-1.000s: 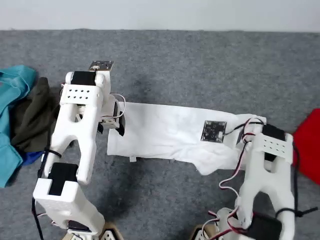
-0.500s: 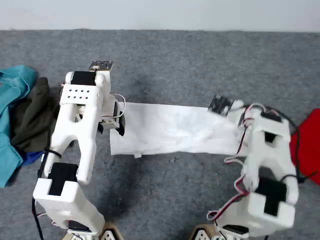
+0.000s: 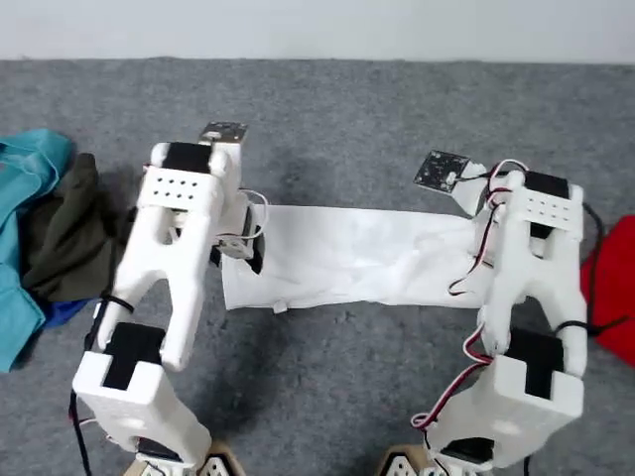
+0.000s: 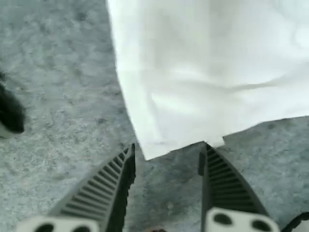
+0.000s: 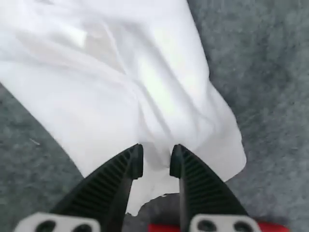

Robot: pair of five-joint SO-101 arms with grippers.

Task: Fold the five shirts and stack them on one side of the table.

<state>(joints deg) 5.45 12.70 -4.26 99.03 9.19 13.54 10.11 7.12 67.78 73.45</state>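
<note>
White shirt (image 3: 347,256) lies as long folded strip across centre of grey table (image 3: 337,119), ends toward 9 and 3 o'clock. Wrist views give jaw detail. Left gripper (image 4: 166,149) at 9 o'clock end, jaws apart, straddling shirt corner. Right gripper (image 5: 157,152) at 3 o'clock end, jaws nearly together, opening over cloth. High view adds layout: teal shirt (image 3: 25,188) and olive shirt (image 3: 64,238) heaped at 9 o'clock edge, red shirt (image 3: 610,288) at 3 o'clock edge.
</note>
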